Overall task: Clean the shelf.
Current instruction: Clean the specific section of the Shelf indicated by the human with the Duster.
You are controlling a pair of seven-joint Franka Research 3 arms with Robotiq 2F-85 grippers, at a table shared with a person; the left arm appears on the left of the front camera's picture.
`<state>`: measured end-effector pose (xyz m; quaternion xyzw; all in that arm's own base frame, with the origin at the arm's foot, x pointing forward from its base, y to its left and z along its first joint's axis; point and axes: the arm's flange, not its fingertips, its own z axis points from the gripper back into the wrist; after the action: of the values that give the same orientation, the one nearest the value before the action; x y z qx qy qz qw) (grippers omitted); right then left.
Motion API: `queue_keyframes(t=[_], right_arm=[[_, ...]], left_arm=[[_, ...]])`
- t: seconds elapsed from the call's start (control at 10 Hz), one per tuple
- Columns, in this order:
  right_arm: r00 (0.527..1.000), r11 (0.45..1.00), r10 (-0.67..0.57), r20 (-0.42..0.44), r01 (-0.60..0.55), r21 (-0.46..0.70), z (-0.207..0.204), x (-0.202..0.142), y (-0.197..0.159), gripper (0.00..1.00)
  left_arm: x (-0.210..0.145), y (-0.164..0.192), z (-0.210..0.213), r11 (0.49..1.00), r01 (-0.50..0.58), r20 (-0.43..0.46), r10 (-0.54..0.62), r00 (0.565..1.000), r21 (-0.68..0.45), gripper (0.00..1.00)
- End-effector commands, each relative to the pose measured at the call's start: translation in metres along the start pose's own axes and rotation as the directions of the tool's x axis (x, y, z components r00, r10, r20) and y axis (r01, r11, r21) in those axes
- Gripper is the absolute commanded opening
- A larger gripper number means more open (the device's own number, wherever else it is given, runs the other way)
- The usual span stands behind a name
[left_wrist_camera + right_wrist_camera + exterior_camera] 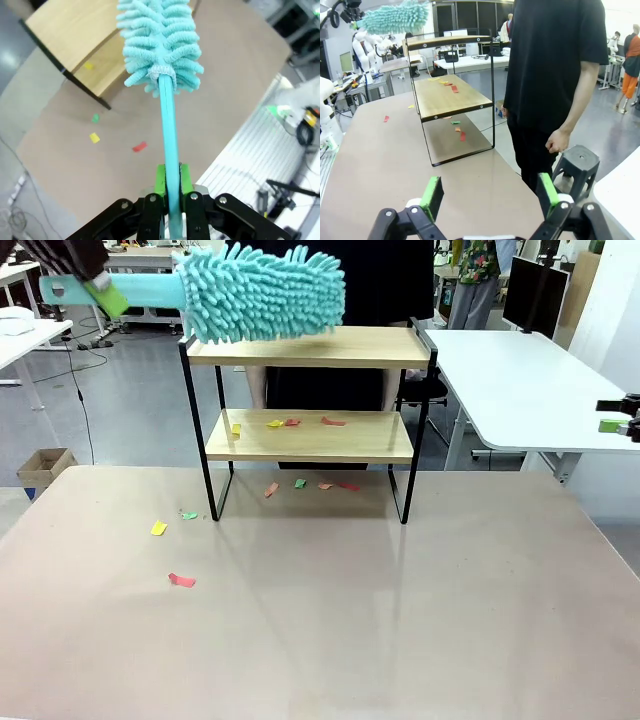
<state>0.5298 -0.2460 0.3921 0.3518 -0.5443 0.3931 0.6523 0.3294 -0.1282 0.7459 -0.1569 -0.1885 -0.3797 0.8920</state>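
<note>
You will find the left gripper (172, 180) clamped on the handle of the teal microfiber duster (262, 292), whose head lies over the top board of the shelf (370, 346). The shelf stands on the table (400, 620). The right gripper (490, 195) has its jaws spread wide, empty.

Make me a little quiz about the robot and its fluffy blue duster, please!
1. True or false: the left end effector is shut on the handle of the duster.
2. Where is the duster's fluffy head? A: at the top board of the shelf. B: on the floor. C: in the person's hand.
3. Fill in: coloured scraps lie on the lower board and on the ____.
Key: 1 true; 2 A; 3 table.
</note>
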Motion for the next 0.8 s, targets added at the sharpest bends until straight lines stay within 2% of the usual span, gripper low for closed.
queue_keyframes(t=[0.0,0.2,0.5,0.7], right_arm=[[1.0,1.0,0.006,-0.002,-0.006,0.001,-0.001,0.003,0.001,1.0],[1.0,1.0,0.006,-0.002,-0.006,0.001,-0.001,0.003,0.001,1.0],[1.0,1.0,0.006,-0.002,-0.006,0.001,-0.001,0.003,0.001,1.0],[1.0,1.0,0.006,-0.002,-0.006,0.001,-0.001,0.003,0.001,1.0]], left_arm=[[-0.019,0.033,0.022,0.987,0.084,-0.076,-0.095,0.993,-0.138,0.13],[-0.045,0.045,0.022,0.97,0.183,-0.245,-0.219,0.945,-0.16,0.13],[-0.09,0.061,-0.002,0.954,0.279,-0.406,-0.299,0.864,-0.108,0.13],[-0.117,0.066,-0.035,0.943,0.294,-0.49,-0.333,0.806,-0.158,0.13]])
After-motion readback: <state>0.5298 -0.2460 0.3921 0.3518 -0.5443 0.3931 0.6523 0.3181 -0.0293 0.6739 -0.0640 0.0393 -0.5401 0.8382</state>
